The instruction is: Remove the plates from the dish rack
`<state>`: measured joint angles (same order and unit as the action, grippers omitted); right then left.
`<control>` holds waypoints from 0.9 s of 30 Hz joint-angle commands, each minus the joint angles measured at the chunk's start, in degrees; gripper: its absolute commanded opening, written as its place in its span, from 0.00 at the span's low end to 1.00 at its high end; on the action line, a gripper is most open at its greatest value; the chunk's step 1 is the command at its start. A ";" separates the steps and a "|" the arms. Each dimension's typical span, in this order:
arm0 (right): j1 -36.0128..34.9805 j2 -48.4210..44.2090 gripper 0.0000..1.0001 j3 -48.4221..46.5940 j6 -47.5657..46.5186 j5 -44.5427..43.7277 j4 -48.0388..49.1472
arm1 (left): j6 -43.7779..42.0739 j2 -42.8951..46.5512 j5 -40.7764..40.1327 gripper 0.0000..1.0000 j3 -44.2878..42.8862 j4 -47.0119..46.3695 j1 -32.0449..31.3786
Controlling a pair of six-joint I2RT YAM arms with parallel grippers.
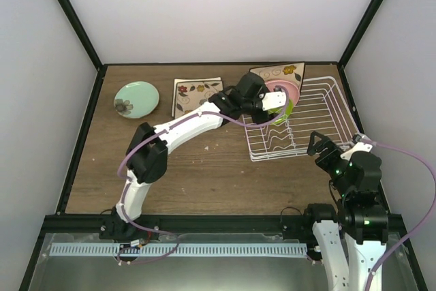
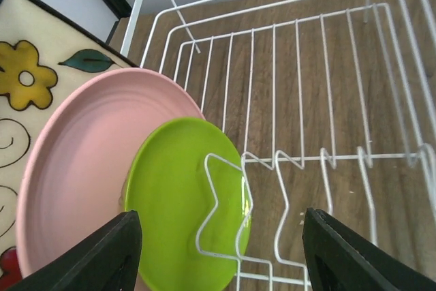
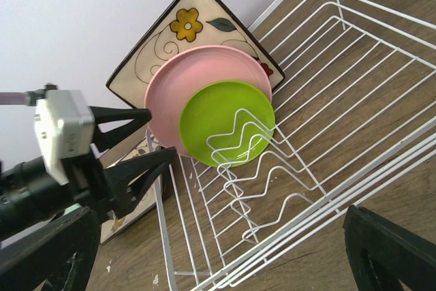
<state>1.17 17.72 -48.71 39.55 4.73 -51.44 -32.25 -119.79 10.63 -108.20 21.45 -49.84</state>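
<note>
The white wire dish rack (image 1: 320, 110) stands at the right. Three plates stand at its left end: a square cream flowered plate (image 3: 178, 35), a round pink plate (image 3: 197, 76) and a small lime-green plate (image 3: 225, 117). On the table lie a round mint-green plate (image 1: 136, 99) and another square flowered plate (image 1: 195, 95). My left gripper (image 2: 218, 257) is open over the rack's left end, its jaws either side of the lime-green plate (image 2: 180, 202) and a wavy divider. My right gripper (image 3: 218, 257) is open and empty just outside the rack's near side.
The wooden table (image 1: 204, 168) is boxed in by white walls with black frame posts. The rack's right part (image 2: 327, 86) holds no plates. The left arm (image 1: 184, 127) reaches across the table's middle. A purple cable (image 1: 409, 161) loops beside the right arm.
</note>
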 commanded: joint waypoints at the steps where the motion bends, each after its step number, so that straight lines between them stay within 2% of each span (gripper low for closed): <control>1: -0.51 -0.83 1.00 -1.63 -0.61 1.29 -1.30 | -2.99 -3.39 -4.18 0.66 -2.29 -5.31 0.03; 8: -0.55 -1.29 1.00 -2.00 -1.09 1.11 -2.52 | -4.19 -8.76 -8.48 0.66 -6.77 -6.89 -0.07; 27: -0.55 0.92 1.00 -1.65 -2.98 2.89 -1.18 | -4.97 -17.54 -9.30 0.67 -14.44 -5.39 1.69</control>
<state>1.17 17.56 -48.73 37.98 6.72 -53.52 -36.69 -134.74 1.50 -119.52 15.73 -49.17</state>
